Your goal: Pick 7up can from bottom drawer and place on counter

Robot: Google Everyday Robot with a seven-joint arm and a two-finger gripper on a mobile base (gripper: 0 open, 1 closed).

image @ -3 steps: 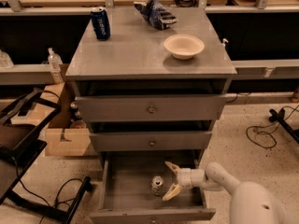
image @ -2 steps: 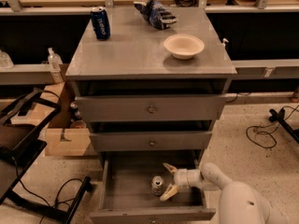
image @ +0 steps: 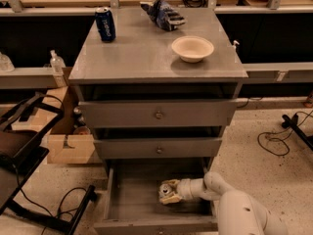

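Note:
The 7up can (image: 164, 189), small and whitish-silver, stands in the open bottom drawer (image: 132, 199), right of its middle. My gripper (image: 167, 192) reaches into the drawer from the right. Its pale fingers (image: 169, 200) sit on either side of the can, closing on it. The can rests on the drawer floor. The grey counter (image: 142, 58) tops the cabinet above. My white arm (image: 234, 204) fills the lower right.
On the counter stand a dark blue can (image: 105, 24) at back left, a beige bowl (image: 192, 48) at right, and a crumpled blue bag (image: 163, 14) at the back. The two upper drawers are pulled out a little. A cardboard box (image: 68, 143) and a black frame (image: 24, 151) are at left. Cables (image: 276, 141) lie at right.
My gripper has moved left onto the can. Its fingers, spread wide beside the can before, have narrowed around it.

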